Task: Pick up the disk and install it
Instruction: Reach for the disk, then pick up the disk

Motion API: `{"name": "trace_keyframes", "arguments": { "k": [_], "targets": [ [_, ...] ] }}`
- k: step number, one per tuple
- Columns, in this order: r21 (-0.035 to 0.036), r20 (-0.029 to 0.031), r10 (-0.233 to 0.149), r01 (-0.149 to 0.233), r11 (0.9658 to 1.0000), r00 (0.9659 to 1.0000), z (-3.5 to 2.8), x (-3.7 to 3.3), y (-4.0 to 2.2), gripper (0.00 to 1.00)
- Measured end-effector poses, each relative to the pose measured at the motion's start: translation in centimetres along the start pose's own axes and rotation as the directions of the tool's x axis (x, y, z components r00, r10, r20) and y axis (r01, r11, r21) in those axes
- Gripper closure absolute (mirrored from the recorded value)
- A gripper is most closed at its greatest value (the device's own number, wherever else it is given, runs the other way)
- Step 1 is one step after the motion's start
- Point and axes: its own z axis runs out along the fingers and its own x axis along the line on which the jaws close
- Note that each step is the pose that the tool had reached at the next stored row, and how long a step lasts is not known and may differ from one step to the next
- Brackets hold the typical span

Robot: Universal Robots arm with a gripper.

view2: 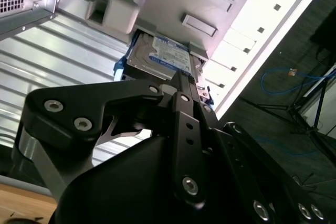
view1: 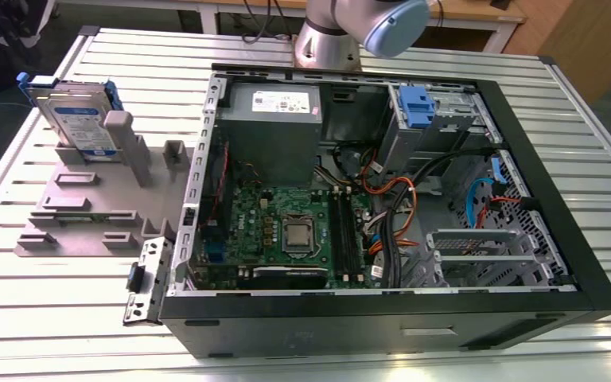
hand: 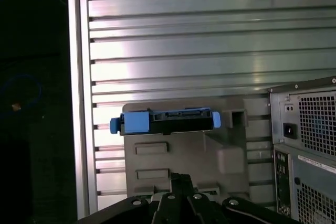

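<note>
You'll find the disk (view1: 77,119) on edge in the grey holder (view1: 93,208) on the table (view1: 40,318), at the exterior view's left of the open computer case (view1: 391,322). White-and-blue label; print unreadable. Claw (hand: 181,178) closed, empty, apart from the disk.

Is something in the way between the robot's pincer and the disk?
Nothing visible is. In the first wrist view the pincer points at the disk, which stands on edge in the grey holder; just the holder's low base lies beneath the gap.

Exterior view looks down (high); wrist views share the disk (hand: 168,121).
</note>
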Motion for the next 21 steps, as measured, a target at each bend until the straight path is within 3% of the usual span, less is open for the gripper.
{"name": "trace_keyframes", "arguments": {
  "k": [6, 10, 15, 21],
  "targets": [
    [0.0001, -0.0006, 0.0, 0.0, 1.0, 1.0, 0.33, 1.07, 1.79, 0.89],
    [0.0002, -0.0011, 0.0, 0.0, 1.0, 1.0, 0.62, 1.97, 2.62, 0.89],
    [0.0009, -0.0011, 0.0, 0.0, 1.0, 1.0, 1.2, 3.13, 2.95, 0.89],
    [0.0024, -0.001, 0.0, 0.0, 1.0, 1.0, 1.5, 3.34, 2.94, 0.89]
  ]
}}
